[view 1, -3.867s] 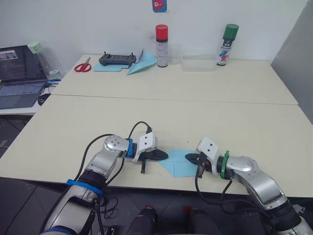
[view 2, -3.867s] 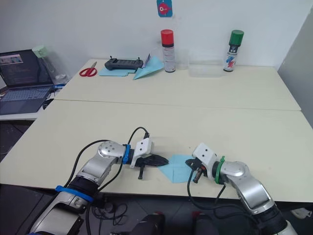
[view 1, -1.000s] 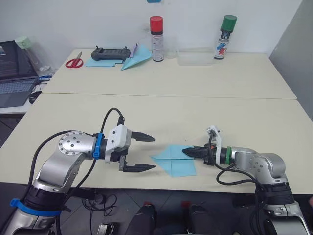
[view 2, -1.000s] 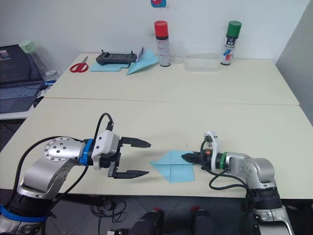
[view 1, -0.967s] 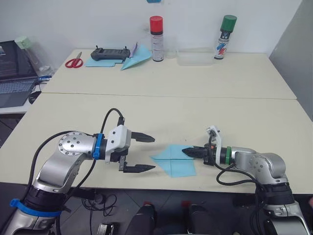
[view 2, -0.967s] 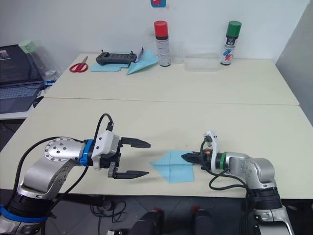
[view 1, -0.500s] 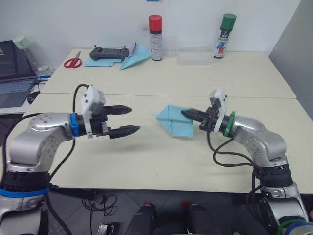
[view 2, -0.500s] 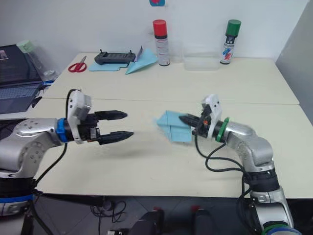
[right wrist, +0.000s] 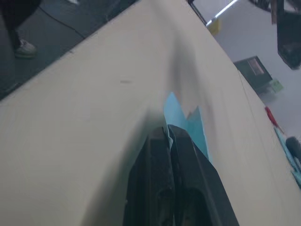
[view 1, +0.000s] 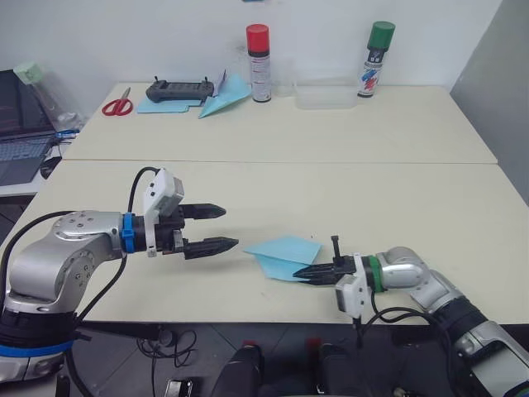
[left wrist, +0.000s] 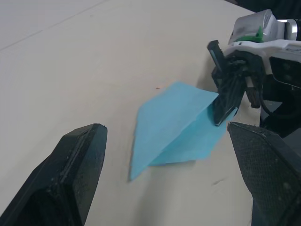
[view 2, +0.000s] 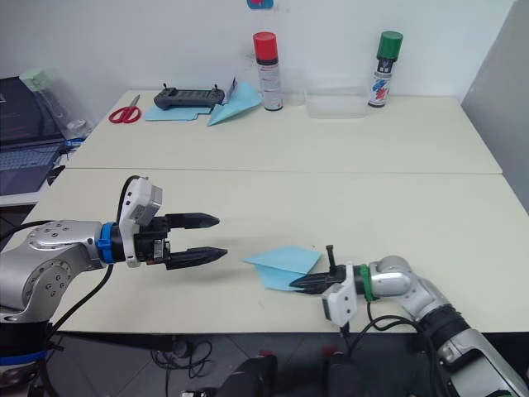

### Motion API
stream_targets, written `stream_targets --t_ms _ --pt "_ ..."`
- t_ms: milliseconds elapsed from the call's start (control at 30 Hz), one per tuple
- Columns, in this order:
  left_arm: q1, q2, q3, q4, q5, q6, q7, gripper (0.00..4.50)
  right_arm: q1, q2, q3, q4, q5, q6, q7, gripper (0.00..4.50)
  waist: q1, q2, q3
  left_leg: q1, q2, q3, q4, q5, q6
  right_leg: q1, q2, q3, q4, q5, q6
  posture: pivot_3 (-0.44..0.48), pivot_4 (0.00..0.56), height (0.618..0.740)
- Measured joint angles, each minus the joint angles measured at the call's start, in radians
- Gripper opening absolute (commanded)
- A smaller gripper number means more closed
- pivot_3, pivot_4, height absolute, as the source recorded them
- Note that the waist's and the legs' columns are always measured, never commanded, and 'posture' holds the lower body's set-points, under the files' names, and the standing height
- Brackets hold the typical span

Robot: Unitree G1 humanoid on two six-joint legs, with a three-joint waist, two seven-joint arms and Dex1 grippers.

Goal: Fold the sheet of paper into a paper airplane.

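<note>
Left eye view: one sheet of paper (view 1: 285,251), folded, pinched by right hand (view 1: 301,273); left hand (view 1: 221,227) spread.

The sheet of paper (view 1: 283,252) lay near the front edge of the near table (view 1: 397,215), between the two grippers — the left gripper (view 1: 216,227) to its left, the right gripper (view 1: 304,272) at its right corner. On the far table (view 1: 397,124), along the back edge, stood two spray cans (view 1: 258,51) with a clear tray (view 1: 324,93) between them; left of these sat a second paper dart (view 1: 216,101), a controller (view 1: 176,90) and scissors (view 1: 117,106).
</note>
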Motion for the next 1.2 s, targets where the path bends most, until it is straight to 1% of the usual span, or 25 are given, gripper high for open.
stream_targets --t_ms 67,167,200,300,333,433,500,567,600,733,767,833,867,933,967,1000,1033,1067,1133,1200 --pt "-0.004 -0.007 -0.006 -0.005 0.000 0.000 0.005 4.50 0.005 -0.014 0.002 0.015 0.015 -0.029 0.013 0.86 0.000 0.000 0.000 0.001 0.002 0.000 0.000 -0.001 0.002 0.000 0.001 0.000 0.001 0.000 0.000 0.000 0.150 0.740" --pt "-0.002 -0.010 -0.036 -0.012 0.000 -0.002 -0.001 4.50 0.015 -0.023 0.002 0.014 0.045 -0.041 0.027 1.95 0.000 0.000 0.000 0.001 0.008 0.000 0.000 -0.001 0.002 0.000 0.004 0.000 0.001 0.001 -0.002 0.000 0.150 0.740" --pt "0.000 -0.014 -0.047 -0.013 0.001 -0.005 -0.006 4.50 0.022 -0.033 0.002 0.010 0.057 -0.045 0.031 2.24 0.000 0.000 0.000 0.001 0.009 0.001 0.000 -0.001 0.001 0.000 0.006 0.000 0.001 0.002 -0.004 0.000 0.150 0.740" --pt "0.000 -0.038 -0.095 -0.006 0.037 -0.036 -0.012 4.50 0.069 -0.109 0.000 -0.013 0.088 -0.049 0.054 3.38 0.007 0.000 0.000 0.001 0.011 0.005 0.000 0.000 -0.001 0.000 0.009 0.000 0.000 0.003 -0.007 0.000 0.150 0.740" --pt "0.001 -0.045 -0.111 0.001 0.047 -0.047 -0.013 4.50 0.077 -0.126 0.000 -0.014 0.091 -0.049 0.061 3.56 0.007 0.000 0.000 0.001 0.012 0.006 0.000 0.000 0.000 0.000 0.009 0.000 0.000 0.003 -0.007 0.000 0.150 0.740" --pt "-0.020 -0.091 -0.147 0.037 0.084 -0.084 -0.006 4.50 0.111 -0.161 -0.005 -0.049 0.131 -0.039 0.068 4.47 0.006 0.000 0.000 0.001 0.012 0.007 0.000 0.000 0.000 0.000 0.009 0.000 0.001 0.004 -0.007 0.000 0.150 0.740" --pt "-0.045 -0.153 -0.167 0.083 0.125 -0.135 0.019 4.50 0.158 -0.203 -0.022 -0.127 0.169 0.032 0.069 4.49 0.012 0.000 0.000 0.000 0.013 0.007 0.001 0.000 0.000 0.000 0.009 0.001 0.001 0.004 -0.007 0.000 0.150 0.740" --pt "-0.043 -0.206 -0.195 0.130 0.169 -0.188 0.045 4.12 0.188 -0.207 -0.066 -0.212 0.217 0.196 0.044 4.50 0.014 0.000 0.000 0.000 0.014 0.007 0.002 0.000 0.000 -0.001 0.010 0.003 0.001 0.005 -0.009 0.000 0.150 0.740" --pt "-0.034 -0.230 -0.208 0.148 0.189 -0.213 0.055 3.96 0.192 -0.190 -0.089 -0.254 0.237 0.301 0.017 4.50 0.011 0.000 0.000 0.000 0.015 0.007 0.002 0.000 0.000 -0.002 0.010 0.005 0.001 0.005 -0.009 0.000 0.150 0.740" --pt "0.011 -0.279 -0.237 0.161 0.217 -0.255 0.072 2.80 0.190 -0.107 -0.164 -0.383 0.295 0.633 -0.091 4.50 0.006 0.000 0.000 0.001 0.015 0.006 0.002 0.000 0.000 -0.002 0.011 0.006 0.002 0.005 -0.009 0.000 0.150 0.740" --pt "0.025 -0.287 -0.238 0.161 0.220 -0.262 0.075 2.46 0.193 -0.099 -0.180 -0.415 0.313 0.718 -0.110 4.50 0.008 0.000 0.000 0.000 0.015 0.006 0.002 0.000 0.000 -0.002 0.011 0.007 0.001 0.005 -0.009 0.000 0.150 0.740" --pt "0.053 -0.309 -0.241 0.161 0.228 -0.272 0.086 1.94 0.211 -0.088 -0.226 -0.487 0.366 0.909 -0.146 4.50 0.014 0.000 0.000 0.000 0.014 0.007 0.003 0.000 0.000 -0.002 0.011 0.008 0.001 0.006 -0.009 0.000 0.150 0.740" --pt "0.058 -0.312 -0.242 0.161 0.229 -0.272 0.090 1.70 0.214 -0.085 -0.233 -0.499 0.376 0.944 -0.152 4.50 0.016 0.000 0.000 -0.001 0.014 0.007 0.004 0.000 0.000 -0.002 0.011 0.008 0.001 0.006 -0.008 0.000 0.150 0.740" --pt "0.065 -0.315 -0.243 0.161 0.236 -0.283 0.097 1.07 0.227 -0.072 -0.255 -0.541 0.392 1.044 -0.164 4.50 0.025 0.000 0.000 -0.001 0.014 0.007 0.004 0.000 0.001 -0.002 0.011 0.008 0.000 0.006 -0.007 0.000 0.150 0.740" --pt "0.070 -0.321 -0.241 0.157 0.238 -0.288 0.101 0.70 0.234 -0.055 -0.274 -0.570 0.407 1.113 -0.188 4.50 0.027 0.000 0.000 -0.001 0.014 0.007 0.004 0.000 0.001 -0.002 0.011 0.008 0.000 0.006 -0.007 0.000 0.150 0.740" --pt "0.082 -0.325 -0.242 0.150 0.239 -0.289 0.104 0.48 0.243 -0.040 -0.293 -0.593 0.435 1.179 -0.213 4.50 0.028 0.000 0.000 -0.001 0.014 0.007 0.004 0.000 0.001 -0.002 0.011 0.009 0.000 0.006 -0.007 0.000 0.150 0.740" --pt "0.099 -0.326 -0.242 0.145 0.240 -0.290 0.105 0.14 0.254 -0.023 -0.318 -0.616 0.472 1.257 -0.240 4.50 0.028 0.000 0.000 -0.001 0.014 0.007 0.004 0.000 0.001 -0.002 0.011 0.009 0.000 0.006 -0.006 0.000 0.150 0.740" --pt "0.116 -0.326 -0.244 0.142 0.241 -0.289 0.105 0.03 0.261 -0.013 -0.337 -0.630 0.503 1.320 -0.263 4.50 0.028 0.000 0.000 -0.001 0.014 0.007 0.004 0.000 0.001 -0.002 0.011 0.010 0.000 0.007 -0.007 0.000 0.150 0.740" --pt "0.173 -0.305 -0.278 0.135 0.278 -0.300 0.102 0.03 0.265 -0.010 -0.376 -0.666 0.586 1.519 -0.305 4.50 0.027 0.000 0.000 0.000 0.014 0.009 0.004 -0.001 0.001 -0.003 0.011 0.011 0.000 0.007 -0.007 0.000 0.150 0.740" --pt "0.209 -0.304 -0.301 0.134 0.302 -0.316 0.101 0.03 0.264 -0.011 -0.399 -0.684 0.623 1.653 -0.332 4.50 0.028 0.000 0.000 -0.001 0.014 0.009 0.004 -0.001 0.001 -0.003 0.011 0.011 0.000 0.007 -0.007 0.000 0.150 0.740"
